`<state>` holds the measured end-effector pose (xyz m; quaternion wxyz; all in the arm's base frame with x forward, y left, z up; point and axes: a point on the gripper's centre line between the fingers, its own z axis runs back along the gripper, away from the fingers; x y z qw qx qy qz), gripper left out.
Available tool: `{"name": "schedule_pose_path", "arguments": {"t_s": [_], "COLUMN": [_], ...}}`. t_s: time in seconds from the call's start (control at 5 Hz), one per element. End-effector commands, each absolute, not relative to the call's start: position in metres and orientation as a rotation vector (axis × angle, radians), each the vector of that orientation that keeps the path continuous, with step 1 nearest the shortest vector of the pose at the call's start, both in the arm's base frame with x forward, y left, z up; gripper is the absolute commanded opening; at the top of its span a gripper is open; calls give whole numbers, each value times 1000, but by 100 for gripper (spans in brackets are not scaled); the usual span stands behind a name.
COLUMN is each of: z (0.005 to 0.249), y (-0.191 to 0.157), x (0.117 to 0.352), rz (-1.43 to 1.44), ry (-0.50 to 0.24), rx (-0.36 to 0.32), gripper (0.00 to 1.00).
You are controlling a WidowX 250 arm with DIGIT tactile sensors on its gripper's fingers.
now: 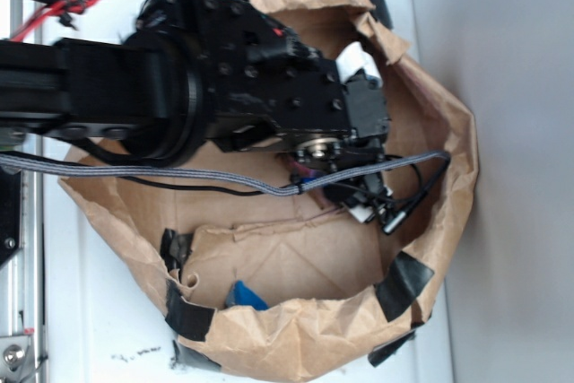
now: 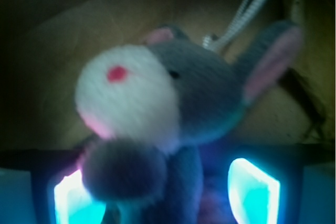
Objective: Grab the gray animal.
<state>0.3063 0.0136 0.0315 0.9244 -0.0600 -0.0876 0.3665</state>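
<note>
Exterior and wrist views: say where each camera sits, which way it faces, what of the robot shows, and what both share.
Exterior: high above, looking down into the crumpled brown paper bag; the black robot arm reaches in from the left, and a small blue object lies inside.
Wrist: mounted at the claw, looking along it at the small gray plush animal between its glowing fingers.
Shared: the brown paper interior; the animal itself is hidden under the arm in the exterior view.
</note>
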Motion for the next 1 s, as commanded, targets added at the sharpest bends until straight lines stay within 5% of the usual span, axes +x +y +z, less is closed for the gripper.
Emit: {"name": "schedule_pose_path", "arguments": {"t_s": [0.0,0.4,0.8], "z": [44,51,113], "y": [13,15,32], "x": [320,319,292], "rz": [772,766,704], "ry": [-227,-211,-187], "rx": [-121,-118,-321], "gripper": [0,0,0]}}
